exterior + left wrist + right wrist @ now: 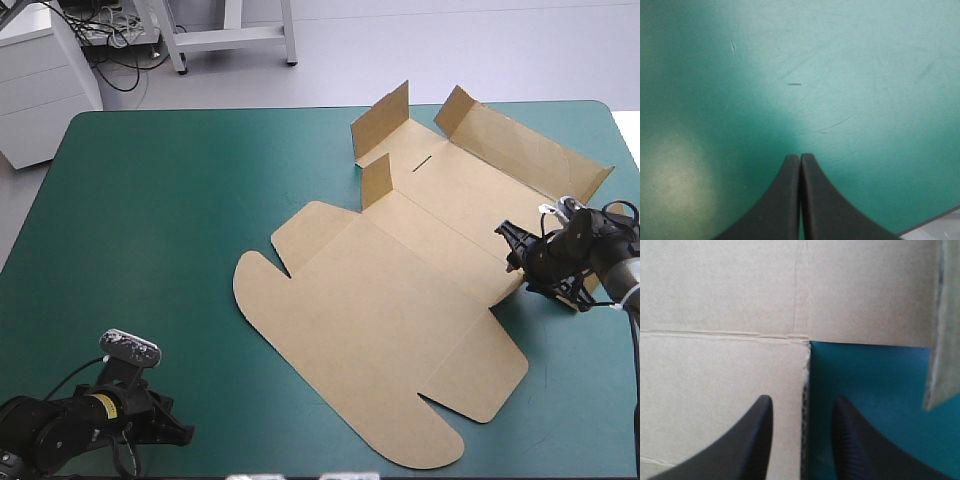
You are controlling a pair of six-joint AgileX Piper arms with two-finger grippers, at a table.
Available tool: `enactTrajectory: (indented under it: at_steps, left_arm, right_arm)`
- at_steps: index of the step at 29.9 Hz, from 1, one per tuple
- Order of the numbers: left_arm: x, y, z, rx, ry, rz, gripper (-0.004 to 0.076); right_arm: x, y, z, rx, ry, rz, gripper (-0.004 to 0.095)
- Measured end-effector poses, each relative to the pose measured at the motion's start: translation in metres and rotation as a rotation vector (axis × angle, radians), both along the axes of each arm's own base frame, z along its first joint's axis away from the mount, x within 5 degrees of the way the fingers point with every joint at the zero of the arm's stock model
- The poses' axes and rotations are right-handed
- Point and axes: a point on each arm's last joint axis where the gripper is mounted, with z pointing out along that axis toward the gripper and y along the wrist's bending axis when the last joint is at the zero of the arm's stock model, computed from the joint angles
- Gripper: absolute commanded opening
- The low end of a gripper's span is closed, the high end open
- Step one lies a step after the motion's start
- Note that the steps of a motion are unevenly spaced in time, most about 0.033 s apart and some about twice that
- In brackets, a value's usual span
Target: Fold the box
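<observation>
The box (390,330) is a brown cut sheet lying on the table (150,200), running slantwise from near the front edge towards the far right corner; its middle panels and the rounded tabs (255,285) at its near end lie flat on the teal-green cover; at its far end short flaps (380,125) stand upright, and a long panel (530,150) along the far right side tilts upward. The right gripper (508,248) is at the box's right edge, just beside the long panel; its black fingers (757,440) are spread apart and straddle a cut edge of the board, one over the brown panel, the other over bare cover; whether they touch the board cannot be told. The left gripper (180,432) is near the table's front left corner, well apart from the box; its fingers are pressed together in one point over bare cover, pinching nothing; the table's edge shows close beside it.
</observation>
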Motion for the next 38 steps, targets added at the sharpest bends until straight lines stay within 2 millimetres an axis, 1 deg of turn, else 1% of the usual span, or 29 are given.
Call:
enactTrajectory:
  at_steps: [2,11,15,19,22,28,30,31,33,38]
  left_arm:
    - [0.0,0.0,0.0,0.0,0.0,0.0,-0.0032]
    - [0.0,0.0,0.0,0.0,0.0,0.0,-0.0032]
    - [0.0,0.0,0.0,0.0,0.0,0.0,-0.0032]
    - [0.0,0.0,0.0,0.0,0.0,0.0,-0.0032]
    - [0.0,0.0,0.0,0.0,0.0,0.0,-0.0032]
    - [0.0,0.0,0.0,0.0,0.0,0.0,-0.0032]
    - [0.0,0.0,0.0,0.0,0.0,0.0,-0.0032]
    - [0.0,0.0,0.0,0.0,0.0,0.0,-0.0032]
    - [0.0,0.0,0.0,0.0,0.0,0.0,-0.0032]
    - [0.0,0.0,0.0,-0.003,0.001,0.0,-0.0032]
  right_arm:
    - [0.001,0.0,0.0,-0.001,-0.007,-0.001,-0.0022]
    - [0.0,-0.001,0.0,-0.018,-0.005,0.029,-0.0023]
    - [0.0,-0.001,0.0,-0.045,-0.013,0.095,-0.0023]
    - [0.004,-0.001,0.008,-0.087,-0.033,0.192,-0.0023]
    - [0.009,-0.001,0.022,-0.13,-0.065,0.286,-0.0023]
    - [0.02,-0.002,0.061,-0.254,-0.159,0.509,-0.0023]
    - [0.025,-0.002,0.078,-0.299,-0.206,0.565,-0.0023]
    - [0.026,-0.002,0.082,-0.314,-0.218,0.585,-0.0023]
    - [0.029,-0.002,0.097,-0.361,-0.265,0.631,-0.0023]
    - [0.033,-0.003,0.123,-0.457,-0.342,0.725,-0.0023]
